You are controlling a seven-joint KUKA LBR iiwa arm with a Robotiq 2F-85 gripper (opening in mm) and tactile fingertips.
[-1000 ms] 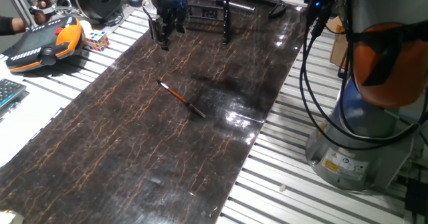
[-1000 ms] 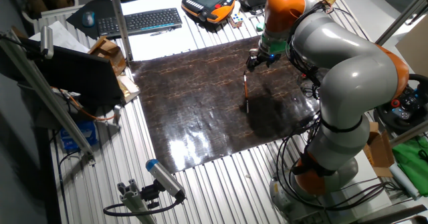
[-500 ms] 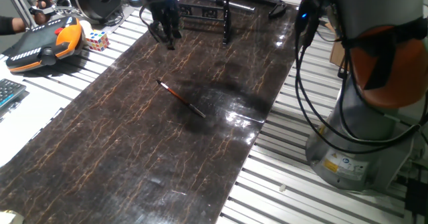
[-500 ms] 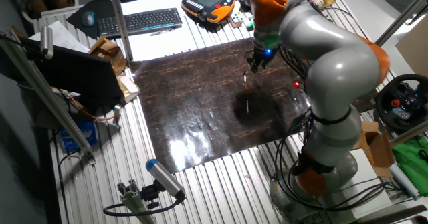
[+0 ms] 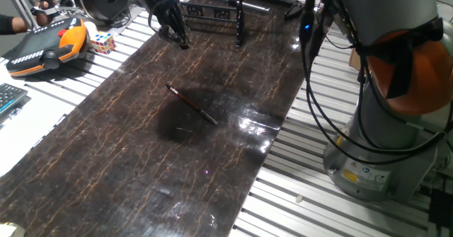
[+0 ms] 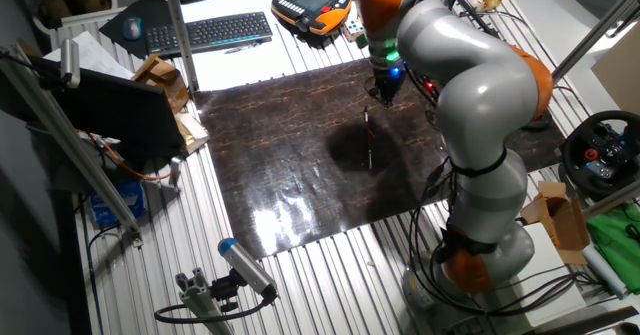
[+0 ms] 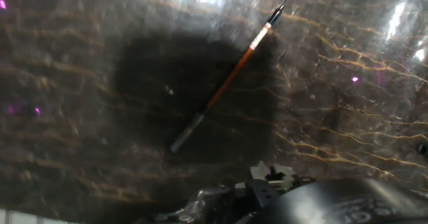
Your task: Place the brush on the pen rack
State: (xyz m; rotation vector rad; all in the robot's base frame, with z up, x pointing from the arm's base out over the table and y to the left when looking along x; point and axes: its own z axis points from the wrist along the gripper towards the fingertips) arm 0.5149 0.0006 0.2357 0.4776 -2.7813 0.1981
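Observation:
The brush [image 5: 191,104] lies flat on the dark marbled mat, an orange-brown shaft with a dark tip. It also shows in the other fixed view [image 6: 368,141] and runs diagonally through the hand view [image 7: 227,80]. The pen rack [image 5: 240,16], a low black frame with upright posts, stands at the mat's far end. The arm hides it in the other fixed view. My gripper [image 5: 180,39] hangs above the mat's far left part, left of the rack and well beyond the brush. It is nearly closed and empty, and it also shows in the other fixed view [image 6: 385,93].
An orange-black teach pendant [image 5: 46,46], a colour cube [image 5: 101,42] and a keyboard [image 5: 8,99] lie left of the mat. The robot base [image 5: 382,159] and hanging cables [image 5: 318,60] stand to the right. A dark reel [image 5: 102,0] sits at the back left.
The gripper has turned but stayed over the same spot, with the arm leaning over the table. The brush has not moved.

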